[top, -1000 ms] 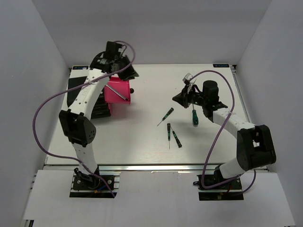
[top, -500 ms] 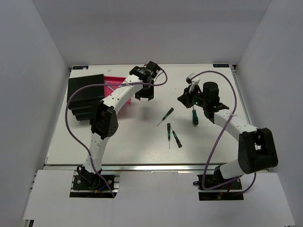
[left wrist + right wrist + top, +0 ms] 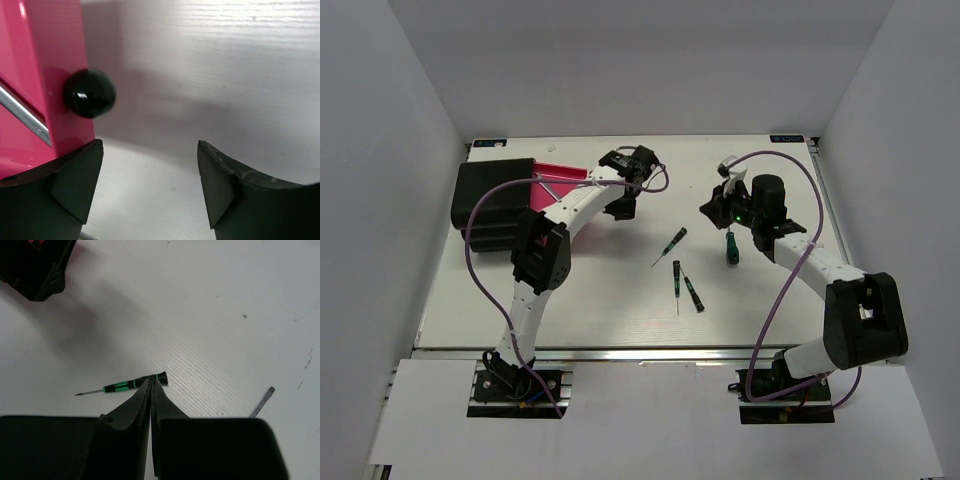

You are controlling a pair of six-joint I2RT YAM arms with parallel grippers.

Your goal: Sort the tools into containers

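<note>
Logging the left gripper (image 3: 149,150) first: its jaws stand wide apart with nothing between them. The black knob (image 3: 90,93) sits just ahead of one fingertip, off to the side of the gap and untouched, on the front of the pink drawer (image 3: 50,55). The silver wrench (image 3: 22,112) lies inside that drawer, beyond the same finger. In the overhead view I see the drawer jutting out of the black cabinet (image 3: 495,205). The right gripper (image 3: 151,385) has its jaws pressed together on nothing. One slim screwdriver (image 3: 125,386) lies on the table (image 3: 225,300) well below and ahead of their tips. The bigger screwdriver (image 3: 729,247) lies beside them, and two more slim screwdrivers (image 3: 677,275) lie nearer to me.
</note>
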